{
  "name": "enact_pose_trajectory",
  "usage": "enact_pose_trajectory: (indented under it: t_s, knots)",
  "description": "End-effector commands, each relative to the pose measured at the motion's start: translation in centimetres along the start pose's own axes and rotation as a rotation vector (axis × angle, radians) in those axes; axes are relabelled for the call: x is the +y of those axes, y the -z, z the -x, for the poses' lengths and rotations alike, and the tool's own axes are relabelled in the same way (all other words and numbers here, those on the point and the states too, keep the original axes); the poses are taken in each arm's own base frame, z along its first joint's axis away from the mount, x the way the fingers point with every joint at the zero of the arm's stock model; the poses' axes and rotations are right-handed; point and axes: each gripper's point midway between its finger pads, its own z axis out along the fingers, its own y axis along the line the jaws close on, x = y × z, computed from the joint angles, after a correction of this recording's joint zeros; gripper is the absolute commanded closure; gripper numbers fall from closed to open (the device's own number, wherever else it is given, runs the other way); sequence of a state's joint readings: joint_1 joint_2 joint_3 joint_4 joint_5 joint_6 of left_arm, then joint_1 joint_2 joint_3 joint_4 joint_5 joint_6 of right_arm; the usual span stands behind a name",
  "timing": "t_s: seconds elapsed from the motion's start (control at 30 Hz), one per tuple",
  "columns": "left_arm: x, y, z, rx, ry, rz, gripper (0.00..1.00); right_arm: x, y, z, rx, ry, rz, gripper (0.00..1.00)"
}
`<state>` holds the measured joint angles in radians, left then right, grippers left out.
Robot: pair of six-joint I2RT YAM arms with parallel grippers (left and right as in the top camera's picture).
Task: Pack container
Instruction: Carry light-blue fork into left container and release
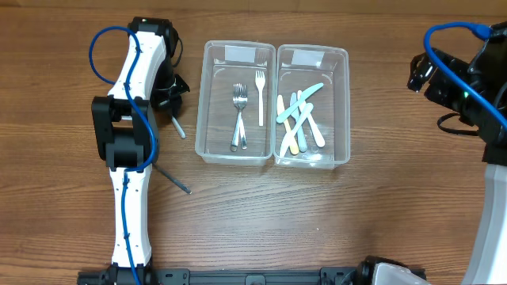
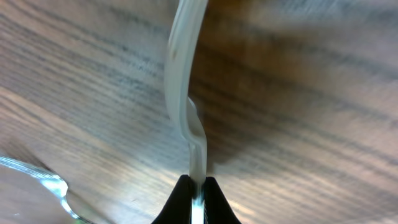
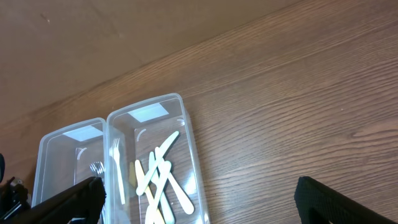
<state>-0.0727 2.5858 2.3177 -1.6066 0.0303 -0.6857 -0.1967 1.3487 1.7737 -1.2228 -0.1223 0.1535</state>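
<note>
Wooden desk (image 1: 380,222), brown grain, took up the whole overhead view.

Left arm (image 1: 131,150), white with black joints and a blue cable, reached along the desk's left side. Right arm (image 1: 475,87), dark, sat at the far right edge, well apart from the containers.

Two clear rectangular plastic containers stood side by side at desk centre, long walls touching. Left container (image 1: 207,119) held two metal forks (image 1: 240,119) lying close together and one white plastic fork (image 1: 260,96) just beside them. Right container (image 1: 342,119) held a crossed heap of pastel plastic knives (image 1: 299,123) in white, pale blue and yellow.

Left hand (image 1: 170,93) was low over the desk, just left of the left container. In its wrist view the left hand (image 2: 197,183) was pinched tight on the end of a translucent white plastic utensil (image 2: 180,81). The utensil was seen edge-on, so its kind could not be told. It was outside both containers.

Right hand (image 3: 199,186) was spread wide and gripping nothing, both containers in view beyond it.

The held white plastic utensil (image 1: 179,127) poked out from under the left hand. A thin dark sliver (image 1: 174,180) lay beside the left arm; its kind was unclear.
</note>
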Motion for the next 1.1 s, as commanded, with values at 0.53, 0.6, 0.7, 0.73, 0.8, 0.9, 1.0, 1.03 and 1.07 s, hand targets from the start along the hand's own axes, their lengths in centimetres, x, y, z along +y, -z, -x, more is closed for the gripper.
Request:
enact_pose_trajectory:
  t_s: [0.53, 0.6, 0.7, 0.73, 0.8, 0.9, 1.0, 1.03, 1.07]
  knots:
    - [0.8, 16.8, -3.7, -0.415, -0.194, -0.210, 0.96, -0.2, 0.3, 0.4, -0.017, -0.002, -0.012, 0.00]
    - [-0.7, 20.1, -5.8, -0.530, -0.341, -0.256, 0.96, -0.2, 0.3, 0.4, -0.017, -0.002, -0.012, 0.00]
    - [-2.3, 22.4, -8.2, -0.624, -0.451, -0.273, 0.96, -0.2, 0.3, 0.4, -0.017, -0.002, -0.012, 0.00]
    - [-2.9, 22.6, -8.9, -0.639, -0.476, -0.274, 0.96, -0.2, 0.3, 0.4, -0.017, -0.002, -0.012, 0.00]
    - [-4.0, 22.5, -9.9, -0.649, -0.509, -0.269, 0.96, -0.2, 0.3, 0.4, -0.017, -0.002, -0.012, 0.00]
    - [-6.7, 20.8, -11.0, -0.633, -0.567, -0.253, 0.96, -0.2, 0.3, 0.4, -0.017, -0.002, -0.012, 0.00]
    - [-9.2, 17.7, -10.7, -0.587, -0.593, -0.218, 0.96, -0.2, 0.3, 0.4, -0.017, -0.002, -0.012, 0.00]
    - [-9.9, 16.0, -10.5, -0.557, -0.597, -0.194, 0.96, -0.2, 0.3, 0.4, -0.017, -0.002, -0.012, 0.00]
    - [-10.3, 14.9, -10.3, -0.536, -0.597, -0.177, 0.96, -0.2, 0.3, 0.4, -0.017, -0.002, -0.012, 0.00]
